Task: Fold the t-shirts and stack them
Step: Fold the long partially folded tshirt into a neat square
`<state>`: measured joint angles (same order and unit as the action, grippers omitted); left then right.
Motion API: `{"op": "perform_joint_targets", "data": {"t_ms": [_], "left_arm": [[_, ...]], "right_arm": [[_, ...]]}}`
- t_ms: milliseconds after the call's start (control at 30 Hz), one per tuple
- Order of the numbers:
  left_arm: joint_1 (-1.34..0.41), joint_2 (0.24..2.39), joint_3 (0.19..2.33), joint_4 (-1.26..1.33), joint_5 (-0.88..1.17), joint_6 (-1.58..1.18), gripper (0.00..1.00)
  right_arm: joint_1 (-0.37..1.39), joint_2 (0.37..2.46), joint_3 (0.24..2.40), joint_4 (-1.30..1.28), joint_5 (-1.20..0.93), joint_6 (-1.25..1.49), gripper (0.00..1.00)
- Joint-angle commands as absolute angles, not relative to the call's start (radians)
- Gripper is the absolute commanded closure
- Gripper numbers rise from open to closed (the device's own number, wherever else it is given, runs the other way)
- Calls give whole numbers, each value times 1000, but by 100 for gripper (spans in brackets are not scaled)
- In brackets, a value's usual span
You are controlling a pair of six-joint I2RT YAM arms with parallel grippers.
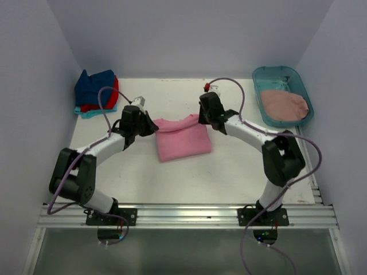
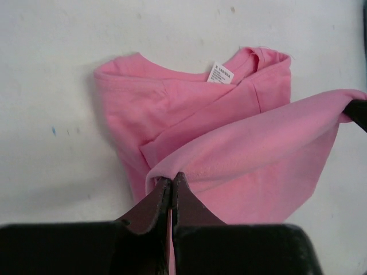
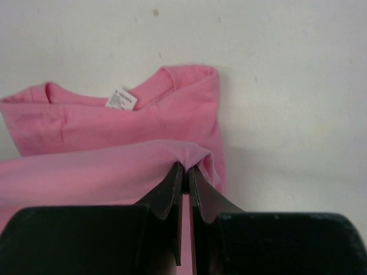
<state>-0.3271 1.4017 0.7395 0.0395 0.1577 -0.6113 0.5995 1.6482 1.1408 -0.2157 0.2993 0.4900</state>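
The bright pink t-shirt [image 1: 182, 140] lies partly folded in the middle of the table, collar and white label toward the back. My left gripper [image 1: 150, 127] is shut on its left edge [image 2: 172, 175]. My right gripper [image 1: 202, 119] is shut on its right edge [image 3: 186, 163]. Both hold a fold of pink cloth lifted above the rest of the shirt [image 2: 172, 114], [image 3: 143, 114]. A dusty rose t-shirt [image 1: 282, 106] lies in the teal tub [image 1: 304, 89]. Navy blue [image 1: 94, 86], red [image 1: 113, 94] and turquoise [image 1: 92, 113] t-shirts sit stacked at the back left.
The teal plastic tub stands at the back right corner. White walls close in the table at left, back and right. A metal rail [image 1: 183, 215] runs along the near edge with both arm bases.
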Motion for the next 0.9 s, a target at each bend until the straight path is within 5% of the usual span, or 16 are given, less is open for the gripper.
{"op": "perform_joint_targets", "data": {"t_ms": [0, 33, 67, 100, 167, 433, 667, 733, 767, 800, 833, 867], "left_arm": [[-232, 1583, 958, 238, 137, -542, 100], [-223, 1685, 1023, 210, 126, -540, 100], [-216, 1733, 1081, 201, 126, -525, 62], [-204, 1774, 1191, 172, 121, -517, 38], [-192, 1821, 1267, 137, 103, -506, 0], [-190, 1628, 1086, 224, 152, -529, 0], [-192, 1655, 1002, 141, 167, -545, 0], [-193, 1699, 996, 124, 172, -557, 0], [-193, 1715, 991, 109, 173, -561, 0], [-192, 1729, 989, 97, 173, -564, 0], [-193, 1752, 982, 98, 169, -571, 0], [-193, 1761, 960, 121, 167, -575, 0]], "right_arm": [[525, 1860, 1421, -106, 272, 439, 100], [503, 1982, 1498, -121, 265, 437, 89], [496, 2032, 1643, -162, 258, 433, 57], [488, 2072, 1705, -181, 258, 428, 2], [482, 2117, 1781, -187, 275, 404, 1], [477, 1872, 1441, 78, 233, 356, 1], [476, 1930, 1518, -38, 138, 354, 2], [472, 1991, 1586, -93, 79, 368, 22], [474, 2014, 1612, -113, 5, 373, 40], [474, 2038, 1644, -142, -23, 379, 83], [472, 2093, 1707, -199, -49, 382, 100], [472, 2114, 1730, -218, -69, 393, 100]]}}
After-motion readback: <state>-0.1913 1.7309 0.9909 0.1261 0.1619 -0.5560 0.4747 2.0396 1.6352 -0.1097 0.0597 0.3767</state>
